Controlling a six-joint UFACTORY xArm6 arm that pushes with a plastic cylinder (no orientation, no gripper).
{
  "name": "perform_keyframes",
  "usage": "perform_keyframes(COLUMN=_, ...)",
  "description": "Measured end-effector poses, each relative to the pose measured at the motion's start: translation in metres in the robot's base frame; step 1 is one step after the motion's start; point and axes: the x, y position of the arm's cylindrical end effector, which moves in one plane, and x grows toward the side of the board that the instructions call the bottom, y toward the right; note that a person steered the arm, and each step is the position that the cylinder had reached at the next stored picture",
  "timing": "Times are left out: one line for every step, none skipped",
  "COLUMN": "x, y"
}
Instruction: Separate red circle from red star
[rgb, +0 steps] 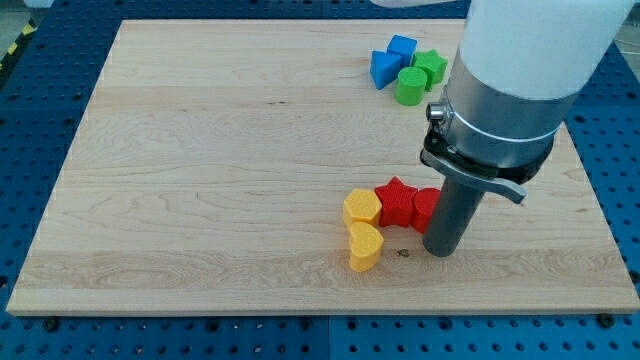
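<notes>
Near the bottom edge of the worktop sit one red star, one red circle and two yellow blocks. Two blue blocks and two green blocks sit by the top edge. My tip touches the red circle; there is no gripper.

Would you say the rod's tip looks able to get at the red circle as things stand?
Probably yes: my tip sits right beside the red circle, on its right, with nothing between. The rod hides part of it; the red star adjoins its left.
</notes>
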Motion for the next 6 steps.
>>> perform_keyframes(x=-0.008, y=-0.024)
perform_keyframes(x=-0.031, y=-0.037)
perform_keyframes(x=-0.050, y=-0.031)
perform_keyframes(x=-0.027, y=-0.012)
perform_keyframes(x=-0.010, y=-0.017)
perform_keyframes(x=-0.035, y=-0.070)
